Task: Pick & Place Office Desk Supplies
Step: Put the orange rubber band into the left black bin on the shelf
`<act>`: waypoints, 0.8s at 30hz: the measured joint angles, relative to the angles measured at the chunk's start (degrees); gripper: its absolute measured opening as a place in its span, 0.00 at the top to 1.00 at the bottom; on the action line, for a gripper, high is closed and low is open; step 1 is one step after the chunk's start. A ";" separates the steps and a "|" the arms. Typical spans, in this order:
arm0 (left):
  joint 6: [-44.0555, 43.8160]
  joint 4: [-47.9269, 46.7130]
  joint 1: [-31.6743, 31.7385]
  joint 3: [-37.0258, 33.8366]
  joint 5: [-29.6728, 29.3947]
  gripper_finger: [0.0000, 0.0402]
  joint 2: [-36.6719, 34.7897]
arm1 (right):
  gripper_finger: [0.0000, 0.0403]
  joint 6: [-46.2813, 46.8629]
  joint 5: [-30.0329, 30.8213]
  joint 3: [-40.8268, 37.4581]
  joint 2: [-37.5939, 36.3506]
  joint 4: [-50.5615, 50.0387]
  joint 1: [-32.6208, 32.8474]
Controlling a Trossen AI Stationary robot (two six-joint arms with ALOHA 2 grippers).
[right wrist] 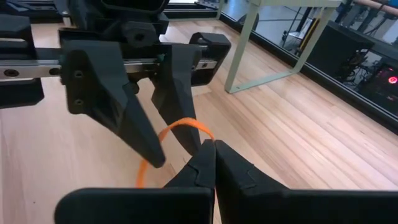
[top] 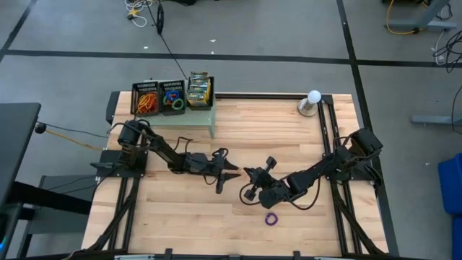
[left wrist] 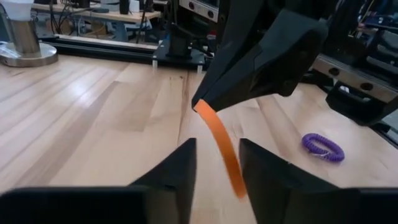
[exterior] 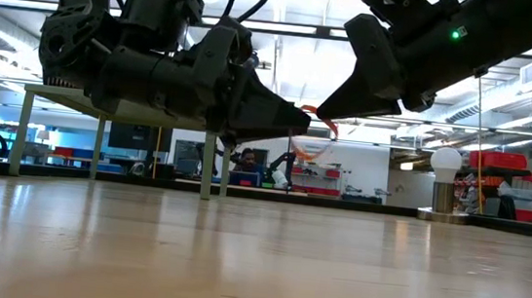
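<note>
A handover looks to be in hand: the right gripper [right wrist: 208,163] has its two dark fingers pressed together on a thin orange rubber band [right wrist: 180,132], which hangs in the air from its tips, above the wooden table [top: 289,123]. The left gripper [left wrist: 214,163] faces it tip to tip, fingers parted a narrow way, with the band's loose end dangling into the gap between them. The next move probably calls for the left fingers to close on the band before the right lets go. Both arms reach low and nearly level toward the table's middle. A purple coiled band [top: 271,218] lies on the table just beside the right gripper. The black mesh trays [top: 159,97] stand well behind the left arm.
</note>
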 joint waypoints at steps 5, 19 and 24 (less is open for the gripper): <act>0.71 0.11 0.02 0.00 0.00 0.85 0.00 | 0.99 -0.40 -0.02 0.00 -0.01 0.26 0.39; 7.70 -29.54 -1.57 -0.11 -16.17 0.99 -19.23 | 0.77 -1.05 0.66 0.00 0.00 1.04 1.49; 8.73 -45.46 -4.79 -0.09 -30.15 0.98 -31.96 | 0.74 -1.04 -0.98 0.00 0.00 0.58 1.46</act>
